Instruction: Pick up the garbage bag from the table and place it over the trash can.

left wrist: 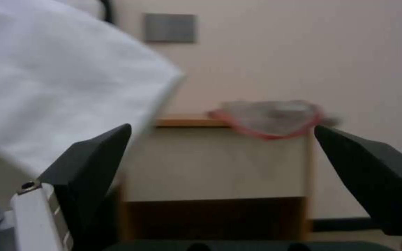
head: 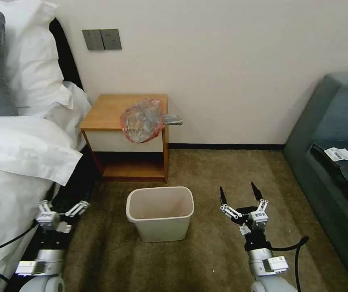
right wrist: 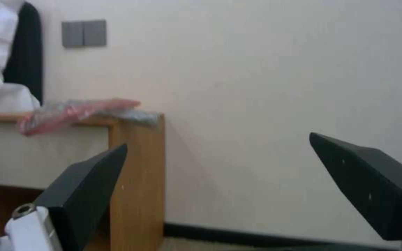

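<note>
- Right gripper [head: 240,192]: jaws spread wide, nothing between them. It is held well above the carpet [head: 222,170], at about 3 o'clock from the trash can and well apart from it. In the right wrist view [right wrist: 217,153] the two dark fingers [right wrist: 84,188] frame bare wall and the right side panel of the desk.
- Left gripper [head: 66,211]: jaws open wide and empty, raised well above the carpet at about 9 o'clock from the trash can, just beside the edge of the bed [head: 16,154]. In the left wrist view [left wrist: 222,143] the fingers [left wrist: 94,164] frame the desk front, with white bedding at one side.
- Trash can [head: 160,212]: upright on the carpet between the two grippers, touching neither; its mouth is uncovered. It stands at 6 o'clock from the desk, clear of it.
- Garbage bag [head: 142,120]: lies crumpled on the front right corner of the desk top, red-pink rim showing. Part of it droops over the front edge onto the white drawer front, and a grey tail pokes past the right side toward 3 o'clock. Seen also from the left wrist [left wrist: 268,118] and the right wrist [right wrist: 71,109]. Neither gripper touches it.
- Desk [head: 109,109]: against the wall, at 12 o'clock from the trash can, bed at its 9 o'clock side.
- Sofa [head: 336,134]: dark, at 3 o'clock of the scene, well apart from the desk.
</note>
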You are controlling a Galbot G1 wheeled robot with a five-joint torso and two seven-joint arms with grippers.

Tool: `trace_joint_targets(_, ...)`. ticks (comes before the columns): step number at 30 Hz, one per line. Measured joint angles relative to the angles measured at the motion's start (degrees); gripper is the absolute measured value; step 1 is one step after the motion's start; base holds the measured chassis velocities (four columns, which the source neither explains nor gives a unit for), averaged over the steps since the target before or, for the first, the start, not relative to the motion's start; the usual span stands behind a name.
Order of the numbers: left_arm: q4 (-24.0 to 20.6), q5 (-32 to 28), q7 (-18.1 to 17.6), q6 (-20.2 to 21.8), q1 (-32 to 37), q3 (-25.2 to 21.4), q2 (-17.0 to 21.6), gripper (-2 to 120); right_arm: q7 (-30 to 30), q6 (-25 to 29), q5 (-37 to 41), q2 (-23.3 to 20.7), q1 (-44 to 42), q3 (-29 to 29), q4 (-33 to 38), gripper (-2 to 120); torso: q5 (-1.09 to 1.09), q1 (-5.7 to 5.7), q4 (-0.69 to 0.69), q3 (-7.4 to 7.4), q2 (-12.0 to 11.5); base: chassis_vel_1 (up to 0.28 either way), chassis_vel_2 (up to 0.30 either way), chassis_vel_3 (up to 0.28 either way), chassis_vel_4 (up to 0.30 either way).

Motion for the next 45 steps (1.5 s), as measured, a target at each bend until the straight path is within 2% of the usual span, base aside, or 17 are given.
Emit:
trace_joint_targets(1, -0.1, -1.1, 1.9, 0.6, 0.1, 0.5, 0.2, 98, -0.1, 0.0, 0.2, -0.5, 1.2, -0.3, -0.4, 100, 0.00, 0.00, 0.00, 0.00, 0.0, 0.000, 0.000, 0.000, 0.000)
trace_joint_targets(4, -0.2, -2.1, 3.6, 1.0, 0.2, 1.0, 0.4, 98, -0.3, 0.2, 0.5, -1.4, 3.1, -0.8, -1.2, 100, 0.00, 0.00, 0.00, 0.00, 0.0, 0.000, 0.000, 0.000, 0.000)
trace_joint_targets(9, -0.3, -2.4, 4.1, 1.2, 0.2, 1.1, 0.5, 98, 0.1, -0.1, 1.0, -4.3, 7.5, -2.2, -3.1, 100, 0.00, 0.00, 0.00, 0.00, 0.0, 0.000, 0.000, 0.000, 0.000)
trace_joint_targets(11, -0.3, -3.4, 3.9, 1.2, -0.2, 1.4, 0.7, 98, 0.5, -1.2, 1.1, -5.1, 8.6, -2.8, -3.3, 100, -0.01, 0.00, 0.02, 0.01, 0.0, 0.000, 0.000, 0.000, 0.000)
trace_joint_targets(12, -0.9, -6.4, 2.5, 1.2, -2.2, 1.9, 1.5, 98, 1.5, -2.9, 0.9, -6.4, 10.1, -4.1, -3.7, 100, -0.03, 0.00, 0.03, 0.00, 0.0, 0.000, 0.000, 0.000, 0.000)
trace_joint_targets(13, -1.6, -7.9, 1.5, 1.2, -3.6, 2.2, 2.0, 98, 2.3, -3.9, 0.5, -7.4, 11.3, -5.0, -4.1, 100, 0.02, 0.00, -0.04, 0.00, 0.0, 0.000, 0.000, 0.000, 0.000)
trace_joint_targets(14, -1.9, -8.6, 0.5, 1.2, -4.2, 2.2, 2.4, 98, 3.7, -5.0, -0.2, -8.8, 13.1, -6.1, -5.3, 100, 0.02, 0.00, -0.04, 0.01, 0.0, 0.000, 0.000, 0.000, 0.000)
trace_joint_targets(15, -1.9, -8.6, 0.5, 1.2, -4.2, 2.2, 2.4, 98, 3.7, -5.0, -0.2, -8.8, 13.1, -6.1, -5.3, 100, 0.02, 0.00, -0.04, 0.01, 0.0, 0.000, 0.000, 0.000, 0.000)
trace_joint_targets(18, -3.0, -8.9, -1.0, 1.2, -4.5, 2.3, 2.5, 98, 6.1, -6.0, -2.1, -13.2, 20.2, -9.4, -10.5, 100, 0.03, 0.00, 0.01, 0.01, 0.0, 0.000, 0.000, 0.000, 0.000)
trace_joint_targets(20, -3.1, -8.9, -1.2, 1.2, -4.5, 2.3, 2.5, 98, 6.3, -6.1, -2.3, -13.8, 21.2, -9.9, -11.2, 100, 0.02, 0.00, 0.00, 0.01, 0.0, 0.000, 0.000, 0.000, 0.000)
trace_joint_targets(22, -3.2, -8.9, -1.7, 1.4, -5.1, 2.4, 2.1, 98, 7.4, -6.5, -3.5, -17.4, 28.5, -13.6, -16.4, 100, -0.01, 0.00, 0.01, 0.01, 0.0, 0.000, 0.000, 0.000, 0.000)
trace_joint_targets(24, -3.1, -8.9, -1.8, 1.5, -5.3, 2.5, 2.1, 98, 7.7, -6.6, -3.7, -18.0, 29.9, -14.5, -17.7, 100, 0.00, 0.01, 0.01, 0.01, 0.0, 0.000, 0.000, 0.000, 0.000)
trace_joint_targets(28, -0.8, -8.6, -2.0, 1.9, -6.7, 3.0, 1.8, 98, 8.6, -6.5, -4.3, -20.1, 37.9, -19.5, -25.6, 100, 0.00, 0.01, 0.00, 0.01, 0.0, 0.000, 0.000, 0.000, 0.000)
trace_joint_targets(29, -0.8, -8.6, -2.0, 1.9, -6.7, 3.0, 1.8, 98, 8.6, -6.5, -4.3, -20.1, 37.9, -19.5, -25.6, 100, 0.00, 0.01, 0.00, 0.01, 0.0, 0.000, 0.000, 0.000, 0.000)
trace_joint_targets(34, 2.5, -7.9, -2.1, 1.9, -8.4, 4.1, 1.1, 98, 11.0, -6.6, -6.6, -20.0, 47.8, -26.6, -35.0, 100, -0.01, 0.01, -0.01, 0.01, 0.0, 0.000, 0.000, 0.000, 0.000)
trace_joint_targets(38, 4.3, -6.7, -2.1, 1.9, -9.6, 5.5, -0.1, 98, 12.6, -5.3, -14.0, -16.9, 58.4, -33.2, -47.2, 100, 0.00, 0.01, 0.01, 0.01, 0.0, 0.000, 0.000, 0.000, 0.000)
trace_joint_targets(45, 5.2, -5.7, -2.1, 1.8, -9.7, 5.9, -0.9, 98, 13.5, -3.4, -19.4, -13.2, 65.6, -36.5, -57.8, 100, -0.01, 0.01, 0.00, 0.01, 0.0, 0.000, 0.000, 0.000, 0.000)
